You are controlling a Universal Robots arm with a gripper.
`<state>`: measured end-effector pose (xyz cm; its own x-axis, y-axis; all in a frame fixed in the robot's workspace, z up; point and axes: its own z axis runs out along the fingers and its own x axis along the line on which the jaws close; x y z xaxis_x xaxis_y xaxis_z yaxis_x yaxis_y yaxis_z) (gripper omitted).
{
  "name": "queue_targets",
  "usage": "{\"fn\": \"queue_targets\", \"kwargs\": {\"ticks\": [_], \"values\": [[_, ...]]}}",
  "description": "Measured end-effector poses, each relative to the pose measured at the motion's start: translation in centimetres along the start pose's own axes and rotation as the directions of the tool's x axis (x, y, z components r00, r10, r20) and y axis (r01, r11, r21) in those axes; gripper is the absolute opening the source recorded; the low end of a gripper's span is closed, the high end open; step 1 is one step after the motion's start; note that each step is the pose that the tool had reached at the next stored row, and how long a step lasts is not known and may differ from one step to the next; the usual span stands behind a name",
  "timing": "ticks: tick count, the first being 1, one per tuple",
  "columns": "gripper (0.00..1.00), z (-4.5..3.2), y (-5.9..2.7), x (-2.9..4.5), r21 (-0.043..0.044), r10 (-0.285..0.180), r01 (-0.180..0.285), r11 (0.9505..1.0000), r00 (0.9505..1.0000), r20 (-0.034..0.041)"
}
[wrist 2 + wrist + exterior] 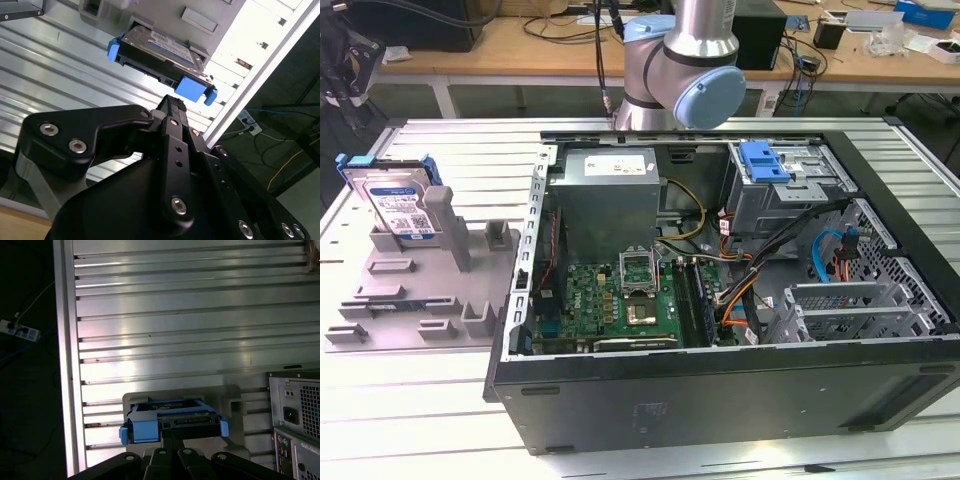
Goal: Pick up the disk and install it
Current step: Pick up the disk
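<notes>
The disk [398, 203] is a silver drive with a white-and-blue label in a bright blue carrier. It stands tilted in a slot of the grey holder [420, 295] at the exterior view's left. Both wrist views show the disk [160, 50] [172, 415] still seated in that holder. My gripper [171, 102] [172, 429] hangs above the ribbed table, apart from the disk and aimed toward it. Its black fingers are shut together with nothing between them.
An open computer case [720, 385] fills the exterior view's right, with a motherboard [620, 300], cables and a grey drive cage topped by a blue bracket [765, 160]. The arm's joint [685, 60] rises behind the case. A ribbed aluminium table [410, 420] lies underneath.
</notes>
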<state>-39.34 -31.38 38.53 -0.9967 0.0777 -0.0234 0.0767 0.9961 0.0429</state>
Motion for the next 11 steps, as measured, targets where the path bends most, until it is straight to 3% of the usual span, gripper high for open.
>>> {"fn": "queue_targets", "kwargs": {"ticks": [6, 11], "values": [[0.11, 0.00, 0.00, -0.01, 0.0019, -0.013, 0.013, 0.9999, 0.9999, -0.0013], [0.11, 0.01, 0.00, -0.01, -0.0006, -0.112, 0.112, 0.9937, 0.9937, -0.0058]]}}
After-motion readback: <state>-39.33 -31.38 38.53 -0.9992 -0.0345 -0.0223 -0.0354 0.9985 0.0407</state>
